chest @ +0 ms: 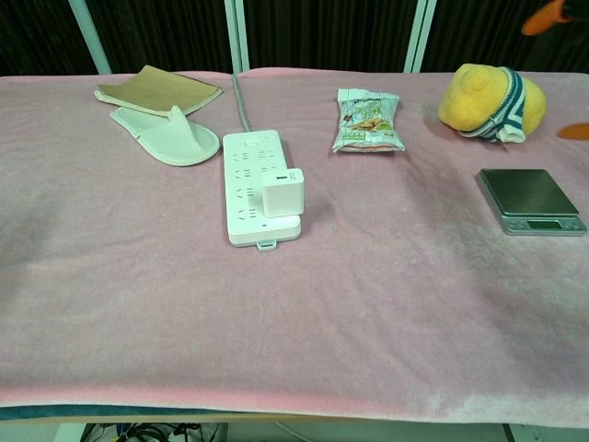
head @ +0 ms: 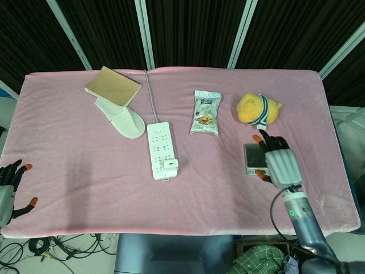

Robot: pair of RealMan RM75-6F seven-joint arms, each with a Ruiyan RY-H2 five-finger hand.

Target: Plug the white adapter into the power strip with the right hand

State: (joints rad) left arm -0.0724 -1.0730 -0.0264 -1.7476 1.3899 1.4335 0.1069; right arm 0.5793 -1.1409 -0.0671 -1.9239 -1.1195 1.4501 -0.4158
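The white adapter [head: 170,166] [chest: 282,191] stands plugged into the near end of the white power strip [head: 159,149] [chest: 253,184], left of the table's middle. My right hand [head: 278,162] hovers far to the right, above the small scale [head: 254,158], fingers spread and holding nothing. In the chest view only its orange fingertips [chest: 551,14] show at the top right corner. My left hand [head: 10,188] hangs off the table's front left corner, fingers apart and empty.
A tan notebook [head: 113,85] and a white slipper [head: 121,116] lie at the back left. A snack packet [head: 205,112] and a yellow plush toy [head: 258,109] sit at the back right. The strip's grey cable [head: 151,95] runs to the far edge. The pink cloth [head: 85,165] covers the table.
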